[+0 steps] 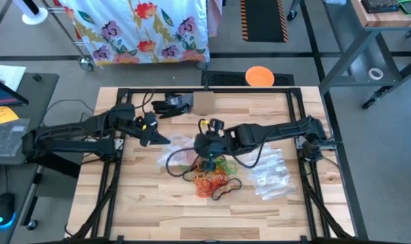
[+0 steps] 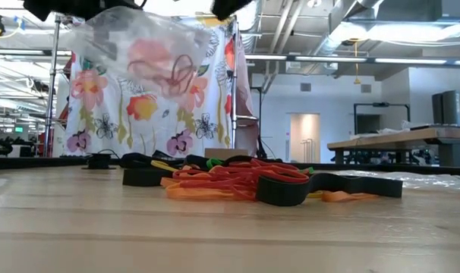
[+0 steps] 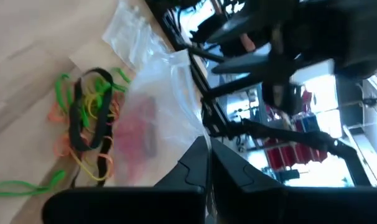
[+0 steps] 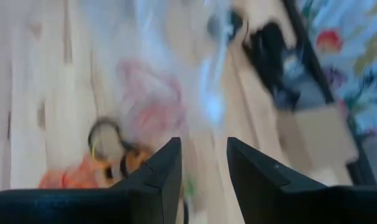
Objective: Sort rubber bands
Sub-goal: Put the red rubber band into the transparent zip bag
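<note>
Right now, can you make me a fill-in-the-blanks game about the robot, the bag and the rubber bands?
1. The left end effector is shut on a clear ____.
2. Inside the bag are ____ rubber bands.
3. The pile of bands lies on the ____.
4. The right end effector is ____, holding nothing.

Missing words: bag; red; table; open

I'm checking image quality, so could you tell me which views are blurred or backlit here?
Right wrist view: motion-smeared, the clear bag and rubber bands soft. Low view: bright ceiling lights backlight the raised bag, the near tabletop out of focus. High view: evenly lit, sharp.
</note>
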{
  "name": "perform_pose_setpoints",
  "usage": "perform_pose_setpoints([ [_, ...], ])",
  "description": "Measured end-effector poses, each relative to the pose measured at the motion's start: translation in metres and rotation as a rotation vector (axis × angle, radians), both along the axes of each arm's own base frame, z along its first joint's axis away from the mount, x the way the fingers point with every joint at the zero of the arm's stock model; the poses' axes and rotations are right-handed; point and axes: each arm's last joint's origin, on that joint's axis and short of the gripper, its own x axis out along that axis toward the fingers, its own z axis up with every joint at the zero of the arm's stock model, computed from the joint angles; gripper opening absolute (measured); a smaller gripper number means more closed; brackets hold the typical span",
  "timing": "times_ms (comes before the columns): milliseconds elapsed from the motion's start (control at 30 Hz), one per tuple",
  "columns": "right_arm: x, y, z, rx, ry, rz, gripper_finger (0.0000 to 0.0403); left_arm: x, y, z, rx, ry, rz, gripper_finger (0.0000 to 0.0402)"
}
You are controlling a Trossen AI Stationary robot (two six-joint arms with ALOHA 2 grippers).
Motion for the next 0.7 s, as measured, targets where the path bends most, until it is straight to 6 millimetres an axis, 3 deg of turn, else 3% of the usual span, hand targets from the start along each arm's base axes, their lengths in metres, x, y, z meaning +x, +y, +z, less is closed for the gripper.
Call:
perform_pose_setpoints([
  [200,-0.012,0.017,-0.042,0.069,0.153,-0.057,0.0123,-0.009,0.003,-0.004,0.046,0.042,0.011,0.0000],
  [333,-0.006,0.029,-0.085,0.229,0.145,0.025,0.0123,-0.013,0.003,-0.015,0.067,0.141,0.019,0.0000],
  [467,-0.005,0.027,-0.126,0.311,0.121,0.046,0.0123,-0.014,0.003,-0.033,0.050,0.201,0.022,0.0000],
  [700,-0.006,0.023,-0.147,0.345,0.077,0.010,0.0123,-0.015,0.003,-0.052,0.052,0.251,0.039,0.0000],
])
